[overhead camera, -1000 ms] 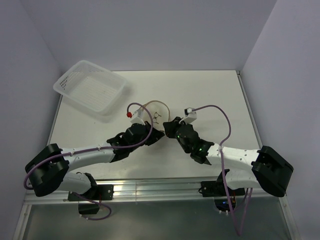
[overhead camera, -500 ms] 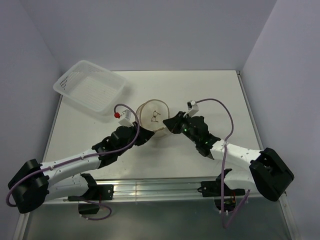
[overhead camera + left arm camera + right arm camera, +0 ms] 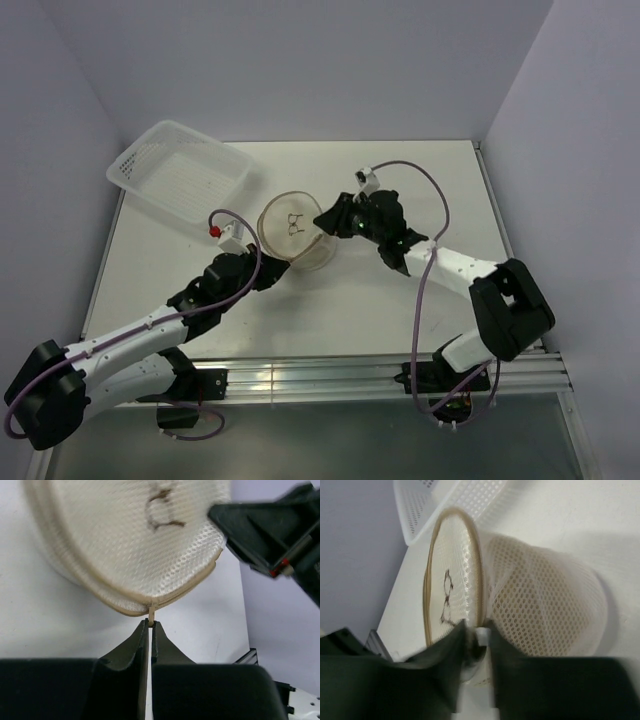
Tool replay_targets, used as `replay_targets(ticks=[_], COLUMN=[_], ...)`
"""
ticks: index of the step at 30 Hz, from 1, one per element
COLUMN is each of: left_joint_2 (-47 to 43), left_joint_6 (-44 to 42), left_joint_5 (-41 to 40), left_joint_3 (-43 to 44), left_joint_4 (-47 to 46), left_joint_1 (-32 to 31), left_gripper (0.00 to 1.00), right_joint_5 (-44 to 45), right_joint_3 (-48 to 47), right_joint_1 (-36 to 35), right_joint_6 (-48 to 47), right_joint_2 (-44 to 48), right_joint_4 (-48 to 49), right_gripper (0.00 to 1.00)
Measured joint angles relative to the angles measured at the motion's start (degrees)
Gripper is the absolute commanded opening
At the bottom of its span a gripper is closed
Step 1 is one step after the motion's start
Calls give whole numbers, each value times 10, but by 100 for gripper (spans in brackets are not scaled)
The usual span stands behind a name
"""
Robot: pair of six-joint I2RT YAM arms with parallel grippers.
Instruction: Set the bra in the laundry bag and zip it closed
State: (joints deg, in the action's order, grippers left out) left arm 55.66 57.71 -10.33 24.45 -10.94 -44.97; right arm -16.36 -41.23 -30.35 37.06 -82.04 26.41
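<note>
Translucent white mesh laundry bag (image 3: 297, 238), matt perforated plastic basket (image 3: 183, 186)

The laundry bag (image 3: 297, 240) is a round white-mesh drum, tan-rimmed. It sits tilted mid-frame, its marked lid (image 3: 289, 221) upward.

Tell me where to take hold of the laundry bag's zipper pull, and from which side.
Pinch the thin tan zipper pull by its free end, approaching in line with it from outside the rim. It sticks straight out from the laundry bag's hoop seam, flat and narrow, so fingertips closing on its two faces suit it; the left gripper sits that way.
</note>
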Motion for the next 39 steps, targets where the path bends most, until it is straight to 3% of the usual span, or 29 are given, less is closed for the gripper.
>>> replay_targets(ticks=[2, 3, 7, 12, 13, 16, 18, 24, 27, 30, 33, 36, 39], left_joint_2=[-2, -3, -6, 2, 9, 37, 52, 61, 61, 61, 58, 48, 31], left_joint_6=[0, 1, 2, 2, 2, 1, 0, -6, -16, -30, -41, -50, -62], left_joint_5=[4, 6, 8, 3, 3, 4, 4, 4, 5, 4, 4, -1, -13], left_joint_3=[0, -1, -1, 1, 3, 10, 10, 10, 10, 10, 10, 10, 10], left_joint_4=[-12, -17, -41, -83, -89, -115, -127, -140, -145, -138, -136, -129, -115], left_joint_1=[-1, -3, -16, -27, -28, -33, -36, -43, -44, -44, -44, -44, -45], left_gripper=[0, 0, 0, 0, 0, 0, 0, 0, 0, 0, 0, 0, 0], right_joint_5=[5, 10, 45, 100, 109, 108, 94, 72, 67, 58, 57, 55, 50], right_joint_3=[-57, -83, -103, -5, 23, 73, 87, 84, 83, 81, 75, 70, 65], right_joint_1=[0, 1, 4, -4, -10, -36, -53, -73, -73, -74, -74, -76, -76], right_joint_6=[-9, -11, -19, 4, 15, 46, 68, 107, 122, 137, 143, 143, 141], right_joint_2=[-29, -41, -21, 101, 133, 179, 181, 153, 120, 101, 99, 99, 99], right_joint_4=[-40, -59, -117, -154, -154, -151, -138, -99, -76, -59, -56, -54, -54], right_gripper=[75, 81, 88, 90, 89, 69, 64, 62, 48, 26, 9, 0, 0])
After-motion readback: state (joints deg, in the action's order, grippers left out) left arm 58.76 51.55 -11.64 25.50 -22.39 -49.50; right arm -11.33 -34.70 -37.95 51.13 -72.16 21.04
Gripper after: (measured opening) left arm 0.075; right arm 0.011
